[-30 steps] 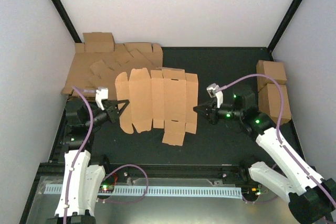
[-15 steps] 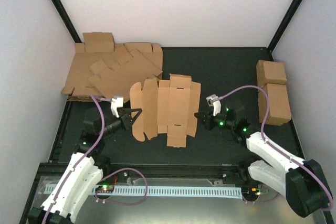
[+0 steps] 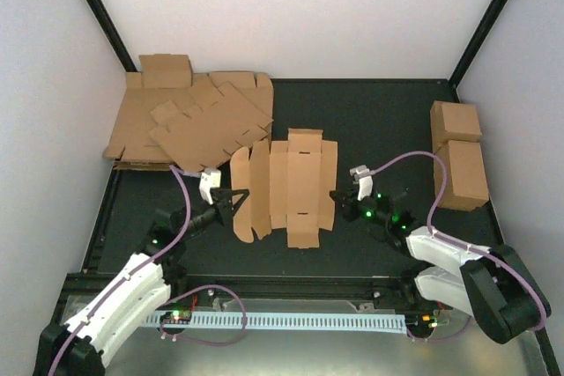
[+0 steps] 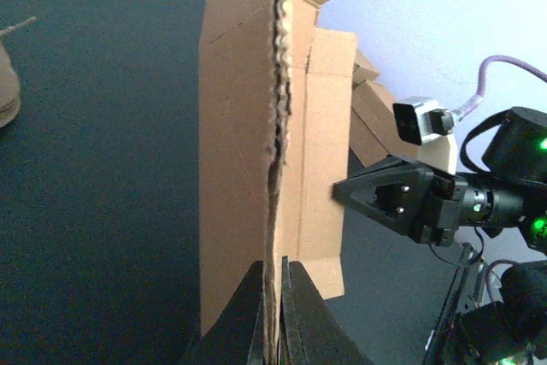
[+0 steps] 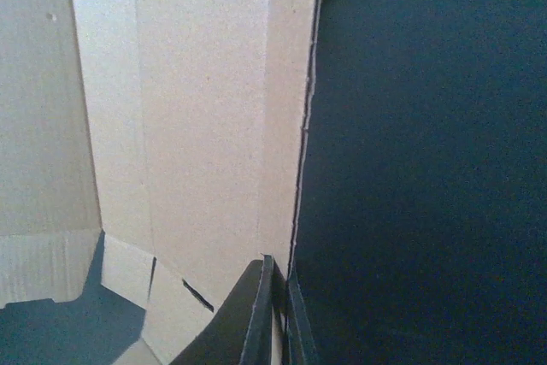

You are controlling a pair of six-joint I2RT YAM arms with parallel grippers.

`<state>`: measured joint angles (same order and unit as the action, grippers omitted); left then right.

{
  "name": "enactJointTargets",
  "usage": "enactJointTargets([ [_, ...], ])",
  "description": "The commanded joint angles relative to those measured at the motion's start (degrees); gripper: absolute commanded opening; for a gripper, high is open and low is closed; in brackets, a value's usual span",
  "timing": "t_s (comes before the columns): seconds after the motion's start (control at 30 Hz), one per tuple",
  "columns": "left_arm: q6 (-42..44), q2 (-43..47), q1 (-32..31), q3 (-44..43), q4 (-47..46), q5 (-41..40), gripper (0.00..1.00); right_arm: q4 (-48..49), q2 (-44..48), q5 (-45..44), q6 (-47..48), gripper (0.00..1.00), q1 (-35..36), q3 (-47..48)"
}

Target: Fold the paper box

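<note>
The paper box [image 3: 286, 187] is a flat brown die-cut sheet with flaps, held between my two grippers over the dark table. My left gripper [image 3: 236, 196] is shut on its left edge. In the left wrist view the sheet [image 4: 239, 126] stands edge-on between the left gripper's [image 4: 275, 297] black fingers. My right gripper [image 3: 334, 195] pinches the right edge. In the right wrist view its narrow jaws [image 5: 280, 297] straddle the sheet's [image 5: 197, 126] edge closely. The right gripper [image 4: 342, 190] also shows beyond the sheet in the left wrist view.
A heap of flat cardboard sheets [image 3: 194, 116] lies at the back left, with a flat cardboard flap sticking out at its back. Two cardboard cuboids [image 3: 456, 121] [image 3: 463, 173] stand by the right wall. White walls close in three sides.
Both grippers have carried the sheet toward the near edge and slightly right. They came closer together, so the sheet bows and looks narrower. Both arms have dropped lower.
</note>
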<state>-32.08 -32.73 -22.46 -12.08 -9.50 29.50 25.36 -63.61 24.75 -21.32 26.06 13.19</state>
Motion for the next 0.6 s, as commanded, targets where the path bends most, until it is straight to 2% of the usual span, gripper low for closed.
enactJointTargets([
  [0.0,0.0,-0.5,-3.0,0.9,-7.6,-2.2,0.02,6.9,-1.0,-3.4,0.0,0.08,1.6,-1.3],
  [0.17,-2.7,-2.8,-6.6,0.6,-14.0,-1.5,0.02,6.6,-1.4,-8.2,0.0,0.08,4.8,-0.7],
  [0.4,-3.6,-7.5,-10.7,-4.2,-14.4,-0.9,0.02,5.1,-0.1,-16.5,-2.5,0.02,6.5,-0.2],
  [0.57,-6.1,-8.8,-12.0,-5.4,-15.7,-1.2,0.03,1.3,3.1,-20.3,0.0,0.02,6.7,0.4],
])
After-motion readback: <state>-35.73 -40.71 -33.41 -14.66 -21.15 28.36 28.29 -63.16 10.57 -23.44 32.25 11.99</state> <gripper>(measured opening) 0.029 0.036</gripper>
